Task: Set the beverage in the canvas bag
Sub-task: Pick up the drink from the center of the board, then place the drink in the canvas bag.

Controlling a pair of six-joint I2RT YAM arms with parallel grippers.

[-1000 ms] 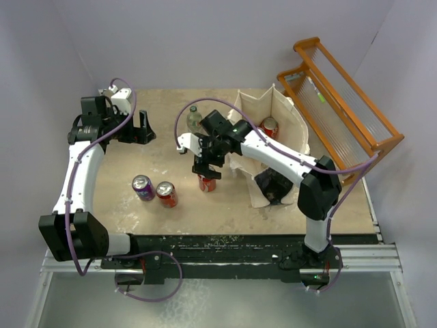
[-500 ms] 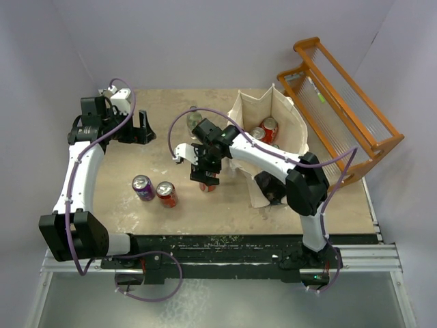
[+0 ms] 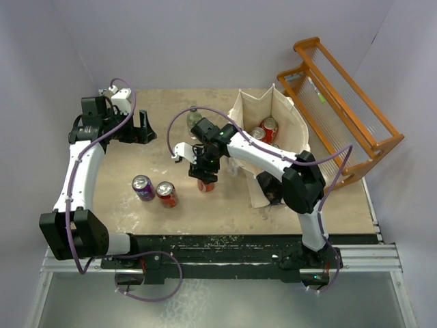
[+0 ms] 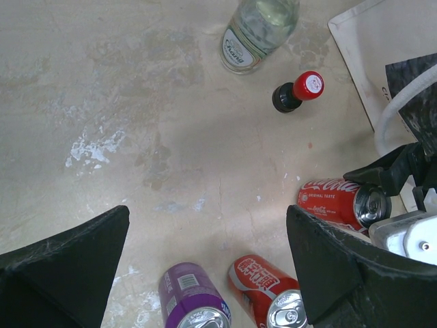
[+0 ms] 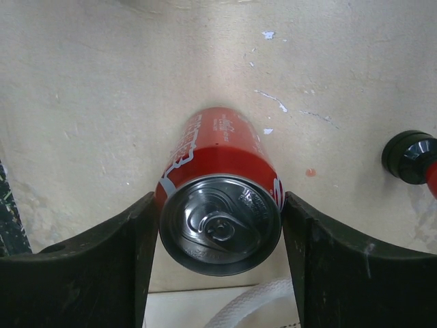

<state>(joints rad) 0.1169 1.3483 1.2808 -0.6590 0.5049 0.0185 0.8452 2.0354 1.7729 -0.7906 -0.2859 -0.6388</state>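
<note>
A red cola can [image 3: 205, 184] stands upright on the table just left of the cream canvas bag [image 3: 254, 109]. My right gripper [image 3: 205, 173] reaches down over it, and in the right wrist view both fingers press against the sides of the can [image 5: 222, 184], so the right gripper [image 5: 220, 225] is shut on it. The bag stands open with two cans [image 3: 270, 128] inside. My left gripper [image 3: 145, 128] hovers open at the far left, holding nothing. From the left wrist, the same cola can [image 4: 334, 203] shows at the right.
A purple can [image 3: 143, 186] and another red can [image 3: 166, 194] stand left of the gripped one. A clear bottle [image 3: 194, 117] and a small red-capped bottle [image 4: 300, 92] stand behind. An orange rack [image 3: 341, 102] sits at the back right.
My right gripper has dropped down over the red cola can, and its fingers have closed in against the can's sides. The left arm has not moved.
</note>
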